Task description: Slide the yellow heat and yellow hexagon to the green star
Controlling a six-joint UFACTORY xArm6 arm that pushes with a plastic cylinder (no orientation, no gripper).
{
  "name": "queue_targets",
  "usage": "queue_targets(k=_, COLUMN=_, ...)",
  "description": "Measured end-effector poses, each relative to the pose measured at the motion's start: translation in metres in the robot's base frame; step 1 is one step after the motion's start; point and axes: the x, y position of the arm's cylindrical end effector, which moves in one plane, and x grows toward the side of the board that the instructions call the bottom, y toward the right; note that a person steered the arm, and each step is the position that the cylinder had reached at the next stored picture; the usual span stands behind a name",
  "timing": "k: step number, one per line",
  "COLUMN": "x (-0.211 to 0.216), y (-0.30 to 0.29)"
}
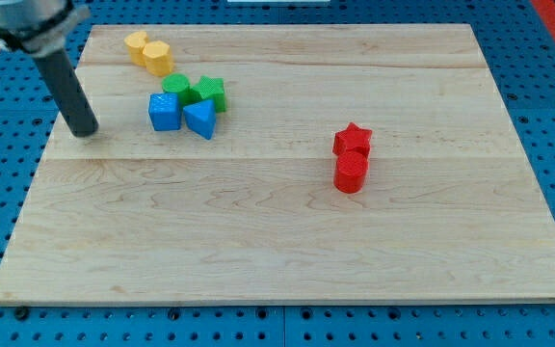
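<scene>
Two yellow blocks sit touching near the view's top left: the yellow heart [138, 44] on the left and the yellow hexagon [157, 58] to its lower right. The green star [210, 93] lies below and right of them, touching a green round block [177, 87]. My tip [86, 131] rests on the board at the view's left, below and left of the yellow blocks and left of the blue blocks, touching none of them.
A blue cube-like block [164, 112] and a blue triangular block [200, 118] sit just below the green blocks. A red star [353, 140] and a red round block [351, 173] stand touching right of centre. The wooden board [277, 241] lies on a blue perforated table.
</scene>
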Motion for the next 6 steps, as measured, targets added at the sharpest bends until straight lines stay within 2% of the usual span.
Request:
queue_targets(k=1, x=-0.062, y=-0.026)
queue_targets(k=2, x=-0.130, y=0.019)
queue_targets(k=3, x=-0.157, y=0.033)
queue_targets(k=4, x=-0.140, y=0.060)
queue_targets(k=5, x=-0.104, y=0.092)
queue_targets(k=6, x=-0.091, y=0.152)
